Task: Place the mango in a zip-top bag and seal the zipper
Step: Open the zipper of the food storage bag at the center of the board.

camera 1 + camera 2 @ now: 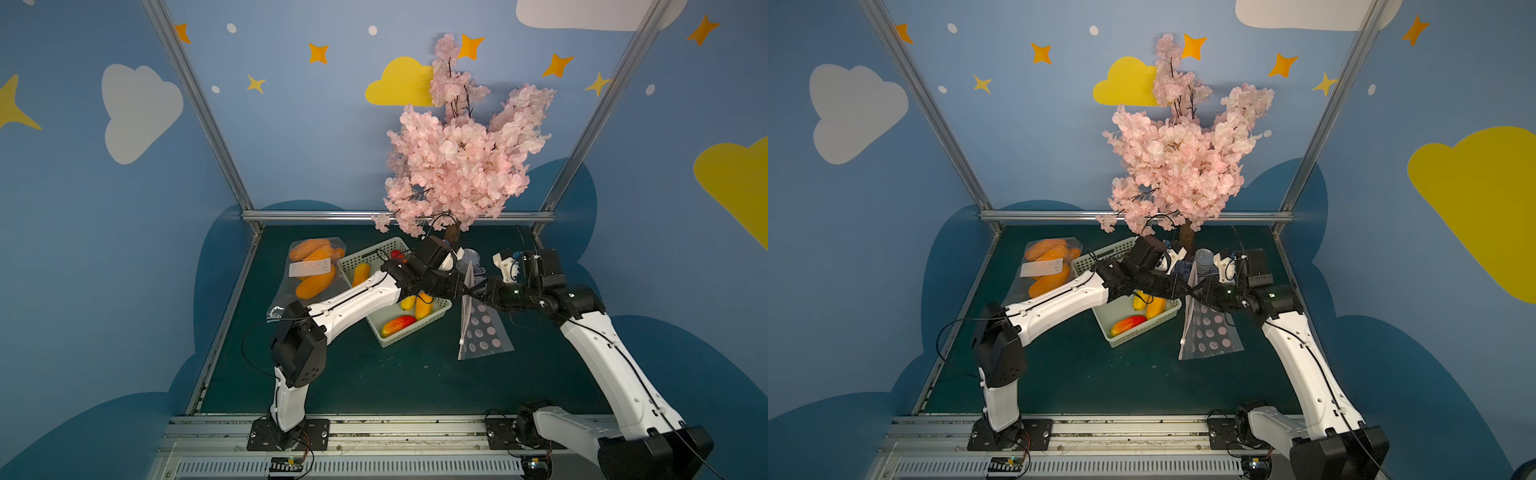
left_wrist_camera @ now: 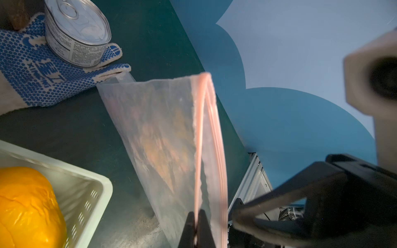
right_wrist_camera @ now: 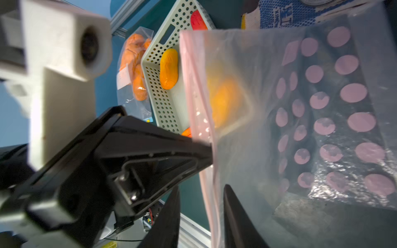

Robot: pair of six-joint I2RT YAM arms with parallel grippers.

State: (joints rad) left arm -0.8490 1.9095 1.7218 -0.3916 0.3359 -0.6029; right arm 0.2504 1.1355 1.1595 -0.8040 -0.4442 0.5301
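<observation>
A clear zip-top bag (image 1: pixel 482 332) (image 1: pixel 1210 332) with pink dots stands on edge right of the basket, its mouth lifted and its lower end on the mat. My left gripper (image 2: pixel 196 211) (image 1: pixel 467 293) is shut on one pink zipper lip of the bag (image 2: pixel 163 133). My right gripper (image 3: pixel 202 187) (image 1: pixel 477 297) is open, and the zipper edge of the bag (image 3: pixel 257 128) runs between its fingers, unpinched. Several mangoes lie in the pale basket (image 1: pixel 374 328): a red-orange mango (image 1: pixel 398 325), a yellow mango (image 1: pixel 424 307) and an orange mango (image 3: pixel 169 68).
A clear bag of orange mangoes (image 1: pixel 313 270) lies at the back left. A pink blossom tree (image 1: pixel 457 166) stands at the back, with a tin can (image 2: pixel 77 32) on a blue-dotted glove (image 2: pixel 32 70) by its trunk. Metal rails edge the green mat.
</observation>
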